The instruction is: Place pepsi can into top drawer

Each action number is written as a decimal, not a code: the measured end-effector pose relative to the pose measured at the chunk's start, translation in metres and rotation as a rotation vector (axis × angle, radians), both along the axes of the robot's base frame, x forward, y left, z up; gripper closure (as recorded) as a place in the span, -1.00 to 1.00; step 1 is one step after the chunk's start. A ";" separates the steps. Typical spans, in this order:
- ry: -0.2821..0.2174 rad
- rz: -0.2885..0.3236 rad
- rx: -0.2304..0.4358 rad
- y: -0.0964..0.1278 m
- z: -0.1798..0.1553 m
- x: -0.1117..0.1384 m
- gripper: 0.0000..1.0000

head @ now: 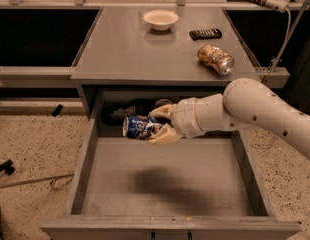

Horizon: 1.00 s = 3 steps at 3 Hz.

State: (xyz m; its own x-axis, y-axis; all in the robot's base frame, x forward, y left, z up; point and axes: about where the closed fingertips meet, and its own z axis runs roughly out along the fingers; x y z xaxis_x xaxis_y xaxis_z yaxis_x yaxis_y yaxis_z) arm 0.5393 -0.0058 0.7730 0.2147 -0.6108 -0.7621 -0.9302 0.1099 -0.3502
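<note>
The pepsi can (138,127), blue with white and red markings, lies on its side in my gripper (156,124), held over the back of the open top drawer (165,184). The tan fingers (165,134) are shut on the can from above and below. My white arm reaches in from the right. The drawer is pulled fully out, its flat grey floor bare, with the arm's shadow on it.
On the grey cabinet top (125,49) stand a white bowl (160,19), a black remote (205,33) and a tan-gold and silver can (215,59) lying on its side. A dark object (117,114) lies in the recess behind the drawer. Speckled floor lies to the left.
</note>
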 end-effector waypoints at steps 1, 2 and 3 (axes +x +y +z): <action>0.062 0.015 -0.040 0.018 -0.048 -0.003 1.00; 0.107 -0.031 -0.181 0.014 -0.095 -0.007 1.00; 0.127 -0.146 -0.298 -0.014 -0.119 0.003 1.00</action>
State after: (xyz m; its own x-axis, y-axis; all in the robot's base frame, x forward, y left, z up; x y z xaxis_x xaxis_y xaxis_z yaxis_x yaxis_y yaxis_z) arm 0.5424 -0.0201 0.6543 0.0234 -0.8274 -0.5611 -0.9503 0.1558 -0.2694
